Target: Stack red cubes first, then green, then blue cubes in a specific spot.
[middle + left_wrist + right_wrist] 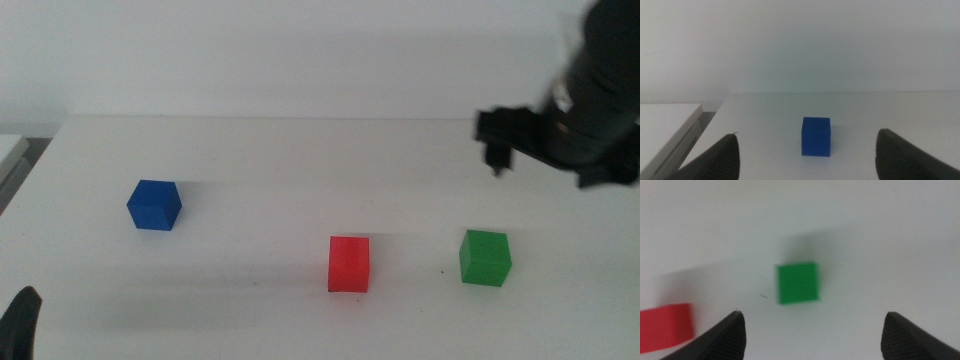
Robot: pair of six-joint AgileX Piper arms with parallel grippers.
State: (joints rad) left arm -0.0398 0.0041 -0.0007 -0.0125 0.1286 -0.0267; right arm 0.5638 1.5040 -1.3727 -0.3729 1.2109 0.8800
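**Operator:** Right gripper (812, 330) has its jaws spread wide and holds nothing. In the middle view it hangs above the table's far right, and the green cube (798, 283) lies below it, between the jaw lines in my wrist feed. The left gripper (807, 155) waits at the near left edge, jaws apart too, facing the blue cube (816, 136).

**Spotter:** Where does everything sit?

**Operator:** The red cube (349, 264) sits flat near the middle front of the table (300, 160), by itself. Green (485, 257) is beside it on the right, clearly apart. Blue (154, 205) is well off to the left. Nothing is stacked. A faint mark shows on the table just beside green in the wrist view; I can't tell whether it belongs to the target spot.

**Spotter:** So green is the step in hand?

**Operator:** That's my reading: red looks like the base, so green goes on next. I'd come straight down with the cube centred between the jaws and close on two opposite flat faces.

**Spotter:** Orientation?

**Operator:** It's a cube, so no long axis. Its faces look slightly turned relative to my jaws, though the wrist picture is blurred. I'd rotate the wrist a touch to square up, so it doesn't twist on closing.
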